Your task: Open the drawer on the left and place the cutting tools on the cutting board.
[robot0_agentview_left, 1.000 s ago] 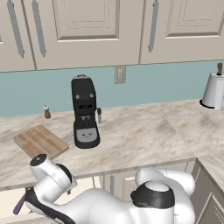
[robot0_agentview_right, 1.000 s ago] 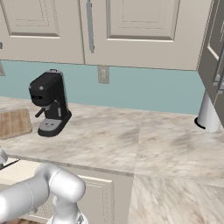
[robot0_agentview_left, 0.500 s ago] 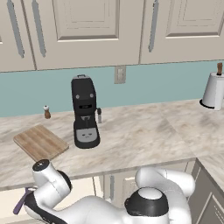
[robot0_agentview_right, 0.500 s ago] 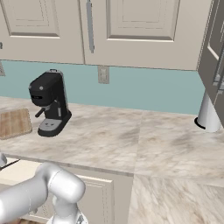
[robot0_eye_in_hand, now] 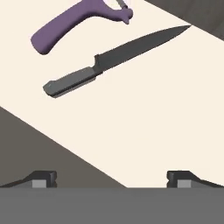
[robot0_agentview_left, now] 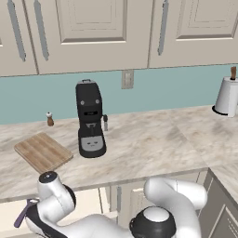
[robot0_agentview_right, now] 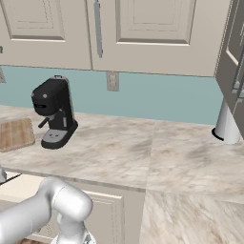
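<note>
Since a second ago my elbow has swung a little lower and further left over the counter's front edge, while everything on the counter [robot0_agentview_left: 153,144] has kept its place. That marbled counter runs wide under the cream wall cabinets [robot0_agentview_left: 93,28] and the teal backsplash [robot0_agentview_left: 176,88].

Below its front edge, at the left, the drawer [robot0_eye_in_hand: 144,118] stands pulled out, its pale cream floor bare apart from the two cutting tools. On the counter, near the left end, the cutting board [robot0_agentview_left: 43,152] lies flat with nothing on it; in the right base view it sits at the counter's left edge [robot0_agentview_right: 15,133]. Just beside the board stands the black coffee machine [robot0_agentview_left: 90,120], also seen in the right base view [robot0_agentview_right: 53,112]. A paper towel roll [robot0_agentview_left: 228,96] stands at the far right back corner, and a small pepper shaker [robot0_agentview_left: 49,119] sits against the backsplash behind the board.

My gripper [robot0_eye_in_hand: 112,179] hangs above the drawer with its jaws spread wide and nothing between them; both finger tips are clear of the tools. The knife [robot0_eye_in_hand: 116,59] lies flat on the drawer floor, black handle toward the drawer's edge, dark blade pointing away. The purple peeler [robot0_eye_in_hand: 72,24] lies just beside it, roughly parallel, not touching; its handle end also peeks out by my arm in the left base view [robot0_agentview_left: 22,215].
</note>
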### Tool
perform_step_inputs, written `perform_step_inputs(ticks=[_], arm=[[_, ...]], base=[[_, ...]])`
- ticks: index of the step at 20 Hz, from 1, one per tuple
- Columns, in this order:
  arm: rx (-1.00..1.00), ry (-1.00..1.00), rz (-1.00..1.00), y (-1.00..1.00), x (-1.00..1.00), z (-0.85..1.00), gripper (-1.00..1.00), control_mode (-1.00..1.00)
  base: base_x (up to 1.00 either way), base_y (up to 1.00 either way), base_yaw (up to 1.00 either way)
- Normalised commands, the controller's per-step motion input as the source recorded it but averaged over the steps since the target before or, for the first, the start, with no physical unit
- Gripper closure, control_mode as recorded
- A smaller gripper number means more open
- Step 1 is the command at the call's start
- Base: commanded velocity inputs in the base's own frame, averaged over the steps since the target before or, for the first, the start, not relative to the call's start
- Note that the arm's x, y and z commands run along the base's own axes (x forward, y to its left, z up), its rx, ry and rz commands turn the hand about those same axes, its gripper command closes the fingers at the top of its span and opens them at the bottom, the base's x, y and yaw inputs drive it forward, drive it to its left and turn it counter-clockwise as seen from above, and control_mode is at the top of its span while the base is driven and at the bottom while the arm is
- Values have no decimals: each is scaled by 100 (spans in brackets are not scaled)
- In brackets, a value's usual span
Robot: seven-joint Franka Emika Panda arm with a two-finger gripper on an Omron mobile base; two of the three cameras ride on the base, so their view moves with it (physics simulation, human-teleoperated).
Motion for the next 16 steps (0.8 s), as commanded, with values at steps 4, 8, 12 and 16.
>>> perform_step_inputs(ticks=[4, 8, 12, 16], arm=[[9, 1, 7, 13, 0, -14, -100, -100], [7, 2, 5, 17, -34, -4, -100, -100], [4, 0, 2, 22, -84, 0, -100, -100], [3, 2, 0, 23, -100, 0, -100, -100]], base=[[0, 0, 0], [0, 0, 0], [0, 0, 0], [0, 0, 0]])
